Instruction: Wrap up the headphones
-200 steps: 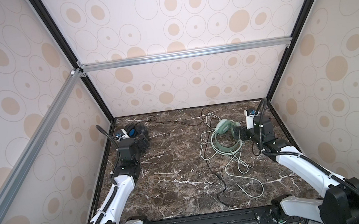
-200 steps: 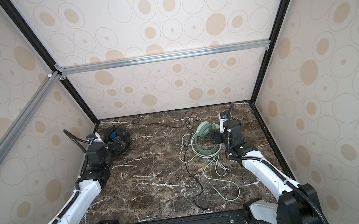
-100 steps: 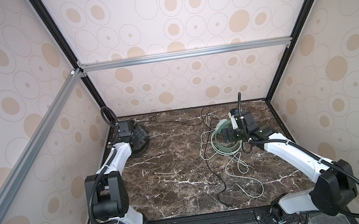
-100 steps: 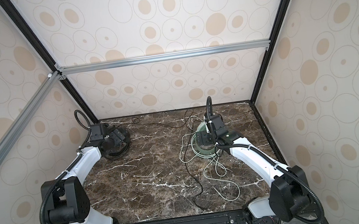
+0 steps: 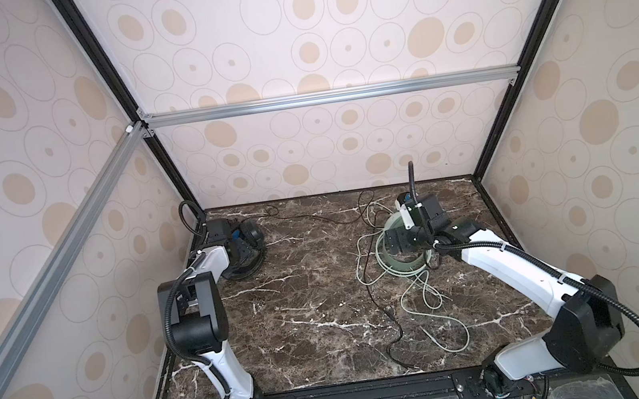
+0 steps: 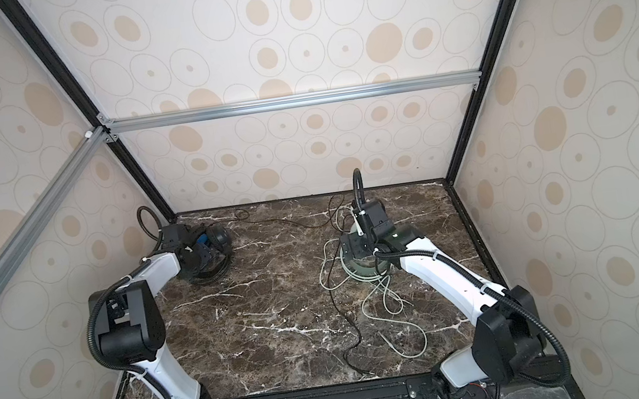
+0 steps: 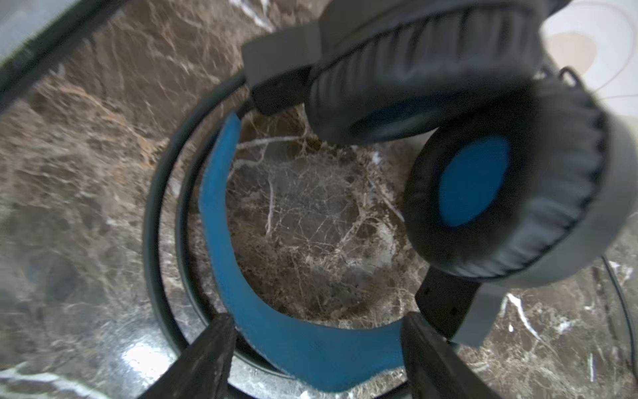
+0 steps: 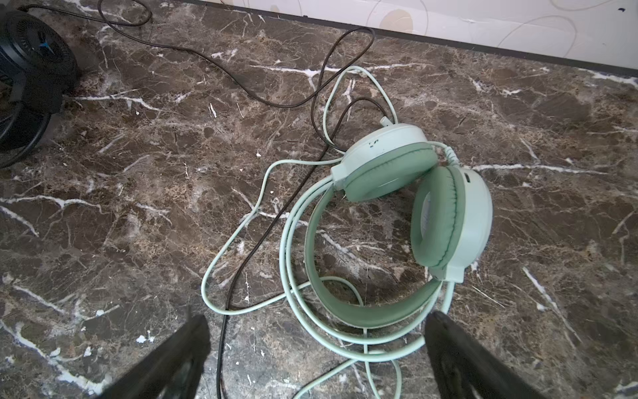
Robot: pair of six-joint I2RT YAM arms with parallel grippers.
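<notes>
On the marble table, the black headphones are lying in the far left corner and the green headphones at the far right. The black cable is crossing the green cable beside the green pair. The left gripper is standing with its jaws apart astride the blue-lined headband. The right gripper is hovering, jaws wide, above the green band. Only the wrist views are showing those gaps clearly.

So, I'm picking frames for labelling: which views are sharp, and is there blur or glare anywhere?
Left wrist view: motion-smeared, the black headphones soft-edged, with a bright glare patch on the marble table. Right wrist view: crisp, the mint-green headphones sharply drawn. Both top views: evenly lit and in focus, though the wide lens splays the frame bars outward.
</notes>
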